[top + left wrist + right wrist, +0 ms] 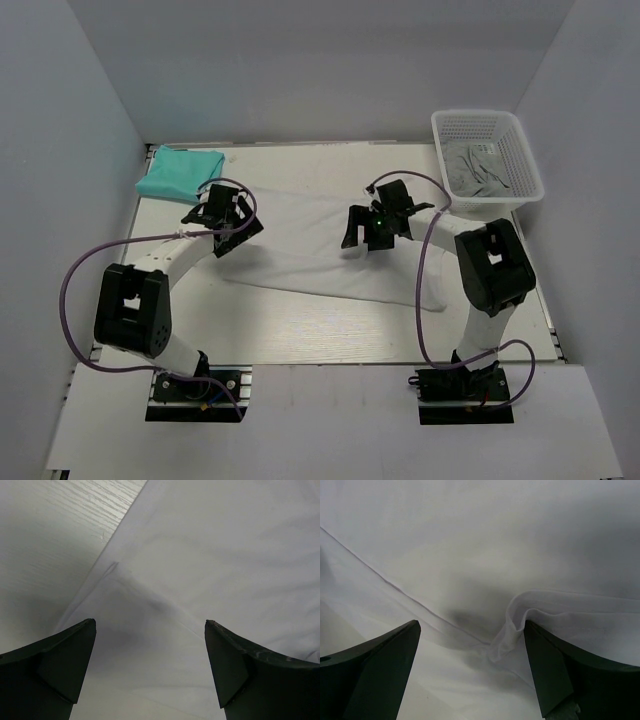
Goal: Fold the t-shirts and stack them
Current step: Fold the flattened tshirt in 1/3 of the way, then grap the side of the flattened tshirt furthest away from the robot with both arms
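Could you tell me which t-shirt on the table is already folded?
The teal t-shirt, a compact bundle at the far left corner; the white t-shirt lies spread out mid-table.

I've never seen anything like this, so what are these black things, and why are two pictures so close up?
Those are two robot arms, a left arm and a right arm, bolted to a table. The big picture is from a camera above them. The close-ups come from a camera on each wrist; the dark shapes at the bottom are the jaws. Both pairs are open and hold nothing, above a white t-shirt spread on the table. A folded teal t-shirt lies in the far left corner, and a white basket with grey cloth sits far right.
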`<state>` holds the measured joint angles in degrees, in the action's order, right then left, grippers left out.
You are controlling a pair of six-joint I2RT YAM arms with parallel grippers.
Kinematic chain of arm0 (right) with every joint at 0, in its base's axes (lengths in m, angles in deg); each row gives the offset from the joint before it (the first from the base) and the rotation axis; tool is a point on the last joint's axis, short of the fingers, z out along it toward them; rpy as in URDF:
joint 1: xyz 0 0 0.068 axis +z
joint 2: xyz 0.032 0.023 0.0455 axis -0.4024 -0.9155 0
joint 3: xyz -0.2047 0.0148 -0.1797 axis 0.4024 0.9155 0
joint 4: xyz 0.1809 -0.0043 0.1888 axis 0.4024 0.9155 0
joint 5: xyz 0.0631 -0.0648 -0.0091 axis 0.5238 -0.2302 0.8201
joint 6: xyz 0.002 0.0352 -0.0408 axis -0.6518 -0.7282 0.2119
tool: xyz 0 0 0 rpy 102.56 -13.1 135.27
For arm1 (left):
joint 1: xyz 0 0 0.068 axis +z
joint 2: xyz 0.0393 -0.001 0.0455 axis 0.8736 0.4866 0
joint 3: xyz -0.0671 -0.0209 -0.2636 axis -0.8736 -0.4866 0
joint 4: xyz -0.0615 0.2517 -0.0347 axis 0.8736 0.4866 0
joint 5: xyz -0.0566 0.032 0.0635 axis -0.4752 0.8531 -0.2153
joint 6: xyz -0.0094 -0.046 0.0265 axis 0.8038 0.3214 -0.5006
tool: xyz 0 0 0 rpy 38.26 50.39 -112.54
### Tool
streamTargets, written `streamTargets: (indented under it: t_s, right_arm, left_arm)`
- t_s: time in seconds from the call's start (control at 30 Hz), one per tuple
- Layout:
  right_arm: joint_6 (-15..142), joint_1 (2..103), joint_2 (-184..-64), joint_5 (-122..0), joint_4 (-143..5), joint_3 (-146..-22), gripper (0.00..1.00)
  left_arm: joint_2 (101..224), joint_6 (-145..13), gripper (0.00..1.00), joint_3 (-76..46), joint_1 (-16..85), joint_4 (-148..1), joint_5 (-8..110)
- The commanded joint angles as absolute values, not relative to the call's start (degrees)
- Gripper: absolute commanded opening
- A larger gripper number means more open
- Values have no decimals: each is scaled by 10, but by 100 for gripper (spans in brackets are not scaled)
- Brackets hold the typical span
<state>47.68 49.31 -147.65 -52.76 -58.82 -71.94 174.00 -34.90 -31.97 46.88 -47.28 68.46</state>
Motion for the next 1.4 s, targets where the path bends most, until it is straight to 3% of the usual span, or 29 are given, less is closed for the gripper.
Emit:
streamTargets:
  t_s: [0.0, 0.2, 0.5, 0.77, 1.3, 1.37]
  right_arm:
    - [506, 494, -1505, -518, -560, -753, 90]
    - [510, 494, -1463, -555, -532, -774, 90]
    - [473, 469, -1469, -846, -375, -923, 90]
    - [495, 436, -1497, -847, -387, -993, 90]
    - [504, 410, -1535, -855, -403, -1008, 90]
    - [503, 409, -1544, -872, -429, -998, 90]
  left_arm:
    - [1735, -356, 100, -298, 472, -494, 688]
    - [1770, -363, 100, -241, 478, -494, 695]
    - [1920, -442, 100, -39, 483, -455, 815]
    - [2108, -453, 100, 153, 483, -424, 807]
    - [2233, -476, 100, 228, 483, -455, 828]
    - [2238, -481, 94, 228, 483, -455, 813]
